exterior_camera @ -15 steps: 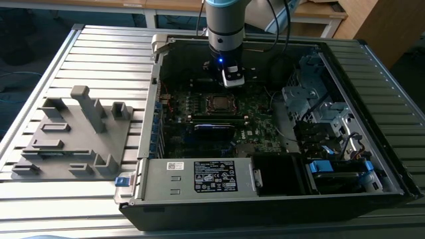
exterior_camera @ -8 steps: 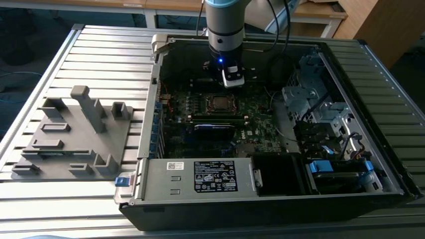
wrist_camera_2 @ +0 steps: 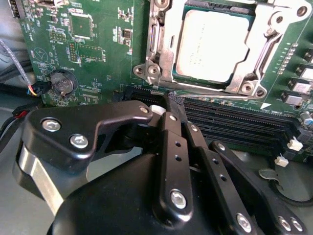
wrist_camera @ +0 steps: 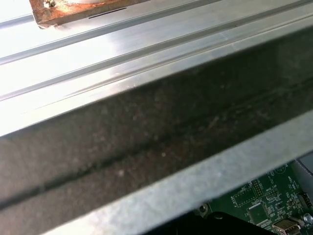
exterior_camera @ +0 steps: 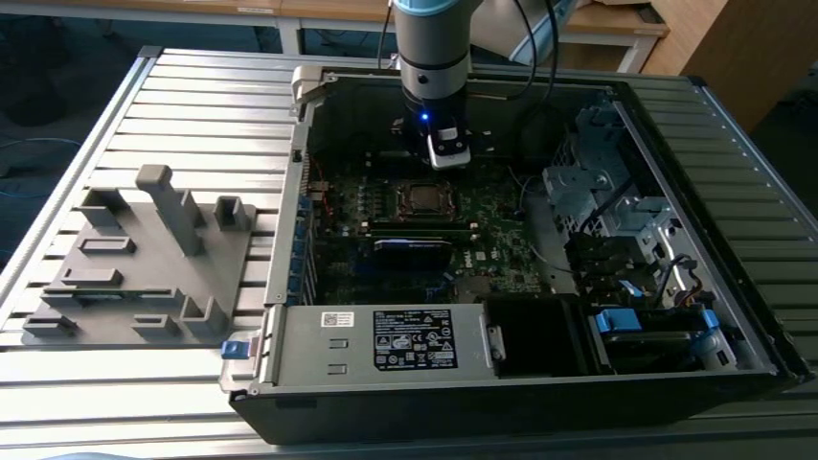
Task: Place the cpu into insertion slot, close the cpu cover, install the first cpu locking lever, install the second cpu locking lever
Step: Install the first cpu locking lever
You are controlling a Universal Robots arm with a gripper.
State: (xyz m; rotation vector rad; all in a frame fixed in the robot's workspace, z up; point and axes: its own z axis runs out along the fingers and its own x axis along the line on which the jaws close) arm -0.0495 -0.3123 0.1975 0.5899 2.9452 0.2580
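The cpu (wrist_camera_2: 214, 45), a flat silver-grey square, lies in the insertion slot (exterior_camera: 422, 197) on the green board. The cpu cover (wrist_camera_2: 165, 58), a silvery metal frame, lies flat around it with the chip showing through its window. A thin lever rod (wrist_camera_2: 215, 91) runs along the socket edge nearest my fingertips; whether it is hooked I cannot tell. My gripper (wrist_camera_2: 170, 105) hangs just beside the socket over the long black memory slots (wrist_camera_2: 234, 122). Its black fingers (wrist_camera_2: 172, 147) are shut with nothing between them. In the exterior view the gripper (exterior_camera: 443, 163) hovers just behind the socket.
The open computer case (exterior_camera: 275, 287) lies on a slatted aluminium table (exterior_camera: 192, 105). A labelled grey power supply (exterior_camera: 383, 340) fills the near side, and drive cages with cables (exterior_camera: 614, 220) stand at the exterior view's right. A grey fixture (exterior_camera: 141, 259) sits to the left.
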